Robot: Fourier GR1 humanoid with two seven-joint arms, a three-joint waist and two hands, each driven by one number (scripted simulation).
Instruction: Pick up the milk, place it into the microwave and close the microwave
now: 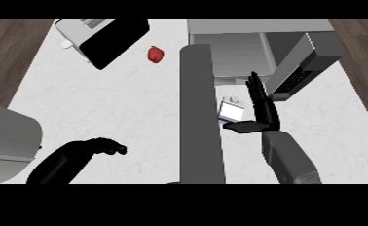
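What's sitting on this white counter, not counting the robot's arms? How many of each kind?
Milk carton: 1
Microwave, door open: 1
Small red object, too small to identify: 1
Black-and-white appliance at the far left: 1
Large grey object at the left edge: 1
Total: 5
The right hand is beside the milk carton; the left hand hangs curled and holds nothing.

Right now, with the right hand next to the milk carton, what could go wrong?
The right hand is open beside the milk carton, not curled round it, so it could tip the carton. The open microwave door hides the carton's left side. The microwave door hangs open close by, so a lift might clip it.
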